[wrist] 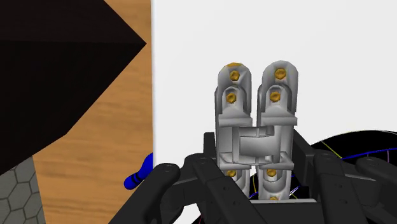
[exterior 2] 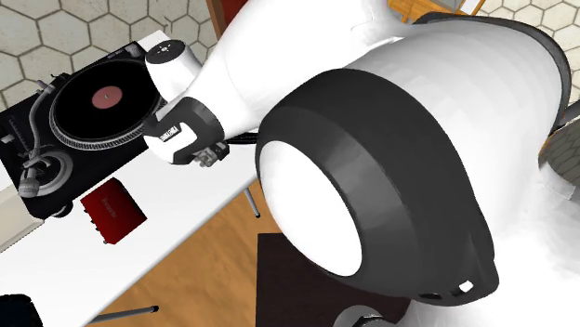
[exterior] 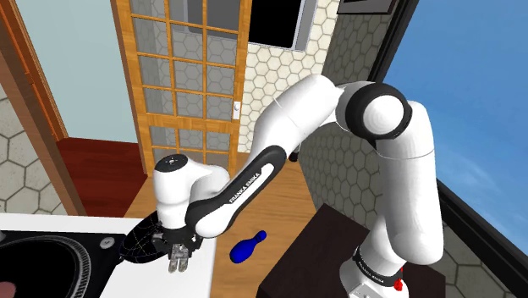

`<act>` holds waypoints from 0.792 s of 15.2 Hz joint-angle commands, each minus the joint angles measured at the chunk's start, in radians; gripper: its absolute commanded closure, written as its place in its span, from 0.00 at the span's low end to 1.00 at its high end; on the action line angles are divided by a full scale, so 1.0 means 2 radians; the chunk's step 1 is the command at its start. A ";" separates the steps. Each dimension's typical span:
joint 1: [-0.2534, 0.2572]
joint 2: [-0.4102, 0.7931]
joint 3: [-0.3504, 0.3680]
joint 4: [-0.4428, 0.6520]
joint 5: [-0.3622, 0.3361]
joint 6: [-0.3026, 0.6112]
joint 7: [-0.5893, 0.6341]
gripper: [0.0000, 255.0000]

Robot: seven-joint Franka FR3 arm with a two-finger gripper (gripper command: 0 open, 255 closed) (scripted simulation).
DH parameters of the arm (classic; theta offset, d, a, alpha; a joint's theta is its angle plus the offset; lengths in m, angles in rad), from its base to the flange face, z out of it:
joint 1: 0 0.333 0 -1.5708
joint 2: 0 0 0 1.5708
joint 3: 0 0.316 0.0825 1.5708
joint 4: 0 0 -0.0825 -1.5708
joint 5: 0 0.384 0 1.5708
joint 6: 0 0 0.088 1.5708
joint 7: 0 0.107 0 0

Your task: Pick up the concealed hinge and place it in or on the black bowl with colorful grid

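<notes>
Mid-carry, by the look of it: black hand (exterior: 178, 261) pinched tight on the grey concealed hinge (wrist: 257, 130), gold screw heads showing, over the white surface (wrist: 191, 63) near its edge. Grasp judged done; placing not yet done.

Just beside the hand, toward the shoulder view's left: the black bowl with colorful grid (exterior: 140, 240), sitting on the same surface, rim showing close by the fingers (wrist: 167, 178) in the wrist view. Calls next for a short sideways shift to bring the hinge over the bowl's opening, then a small descent and a spreading of the fingers. Needs height enough to clear the rim. Gap between hinge and surface: impossible to tell here.

Further along the surface: a black turntable (exterior 2: 93, 107) with a red-labelled record, and a red box (exterior 2: 112, 212) just beside it, both well apart from the hinge's short path. Down on the wooden floor (exterior: 292, 199), near the surface's edge: a blue pin-shaped object (exterior: 247, 247), out of play. Behind, a wooden door (exterior: 182, 76) with glass panes. Nothing standing between hand and bowl. Main risk, as a judgement: clipping the bowl's rim on the way across, or nudging the bowl toward the turntable and dropping the hinge short of the opening.
</notes>
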 commanded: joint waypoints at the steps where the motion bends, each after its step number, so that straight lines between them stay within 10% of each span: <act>1: -0.004 -0.011 0.005 -0.002 0.007 -0.009 -0.004 1.00; 12: -0.022 -0.064 0.029 0.005 0.043 -0.063 -0.026 1.00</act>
